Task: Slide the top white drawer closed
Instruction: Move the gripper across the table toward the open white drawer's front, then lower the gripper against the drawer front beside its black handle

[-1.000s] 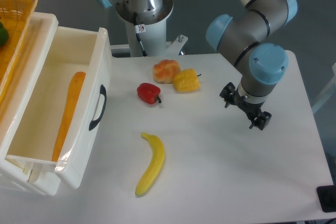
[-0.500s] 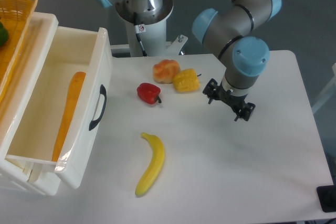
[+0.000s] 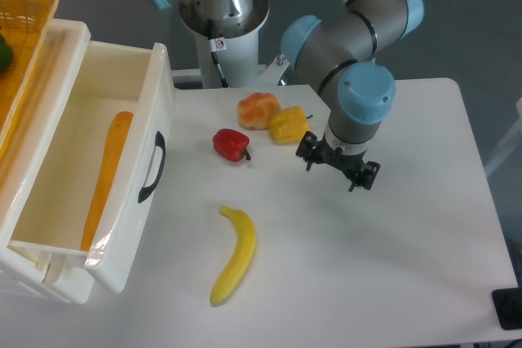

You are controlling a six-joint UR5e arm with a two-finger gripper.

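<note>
Your black two-finger gripper (image 3: 336,167) hangs spread apart, grasping nothing, above the white table (image 3: 408,242), just beside the yellow pepper (image 3: 289,125). Well to its left, the large glossy white plastic drawer (image 3: 130,193) stands pulled out, an orange carrot (image 3: 106,177) inside.

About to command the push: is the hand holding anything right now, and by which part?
Nothing is held. The hand hangs empty over the table, right of the red pepper, well away from the top white drawer.
</note>
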